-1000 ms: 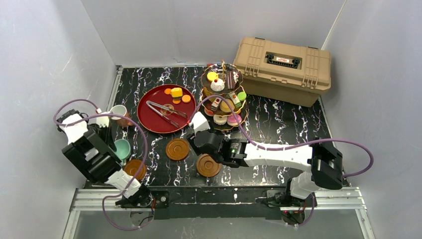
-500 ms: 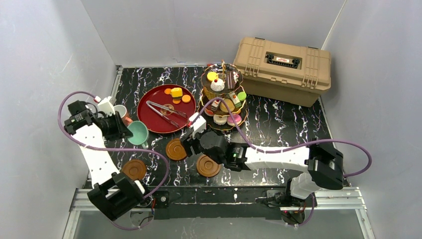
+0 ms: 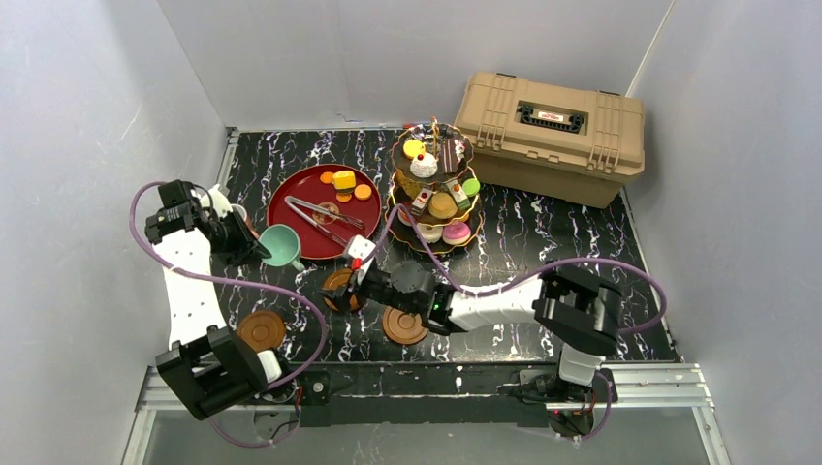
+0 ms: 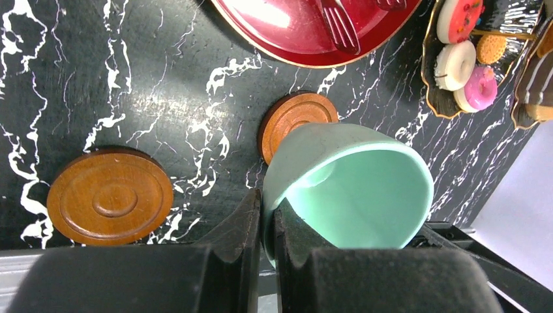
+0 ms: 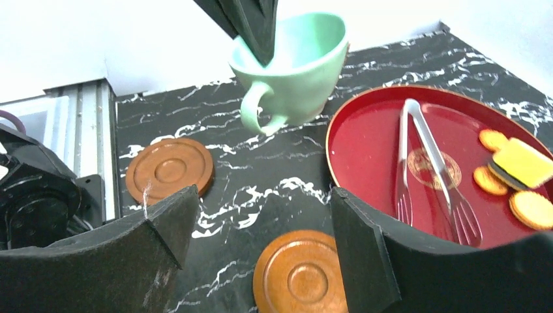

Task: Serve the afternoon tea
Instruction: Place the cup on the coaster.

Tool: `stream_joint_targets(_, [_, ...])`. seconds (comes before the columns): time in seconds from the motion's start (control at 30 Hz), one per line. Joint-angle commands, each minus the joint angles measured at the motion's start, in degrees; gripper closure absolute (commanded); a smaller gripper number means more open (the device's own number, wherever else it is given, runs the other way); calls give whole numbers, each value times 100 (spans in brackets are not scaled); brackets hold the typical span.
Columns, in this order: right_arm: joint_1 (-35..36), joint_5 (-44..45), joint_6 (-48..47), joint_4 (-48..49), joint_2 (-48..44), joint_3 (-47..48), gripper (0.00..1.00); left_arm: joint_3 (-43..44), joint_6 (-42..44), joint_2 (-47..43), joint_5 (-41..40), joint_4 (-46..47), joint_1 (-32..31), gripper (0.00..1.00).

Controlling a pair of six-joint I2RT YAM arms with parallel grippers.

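The left end effector (image 4: 267, 207) is clamped on the teal cup (image 4: 355, 189) by its rim, above the bench (image 4: 130, 98); the right end effector (image 5: 261, 218) stands apart. A brown saucer (image 5: 301, 279) lies on the bench below it.

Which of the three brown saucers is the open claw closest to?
The middle saucer, beside the red plate: the open right gripper hangs over it; the other two lie apart.

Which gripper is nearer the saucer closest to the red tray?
Right. The right gripper hangs open just above that saucer; the left gripper is farther off, toward the table's left side, shut on the teal cup.
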Motion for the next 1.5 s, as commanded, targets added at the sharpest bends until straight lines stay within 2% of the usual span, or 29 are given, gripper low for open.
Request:
stream_joint_targets(0.0, [-225, -894, -165, 1185, 324, 495, 18, -31, -539, -46, -68, -194, -45, 100])
stream_joint_targets(0.43, [-237, -1334, -367, 1008, 1075, 1254, 28, -58, -634, -121, -156, -166, -78, 100])
stream_joint_targets(0.8, [-227, -795, -779, 619, 1359, 1619, 44, -57, -575, -129, -167, -207, -80, 100])
stream_joint_targets(1.17, [-180, -529, -919, 227, 1534, 1857, 49, -162, -671, -158, -127, -198, -118, 100])
stream_joint_targets(1.23, [-166, -398, -823, 259, 1570, 1889, 54, -194, -672, -168, -106, -198, -126, 100])
stream_joint_targets(1.37, [-157, -157, -686, 515, 1598, 1879, 73, -255, -637, -185, -121, -229, -126, 100])
stream_joint_targets(1.47, [-108, -42, -680, 647, 1638, 1928, 75, -327, -628, -207, -138, -229, -136, 100])
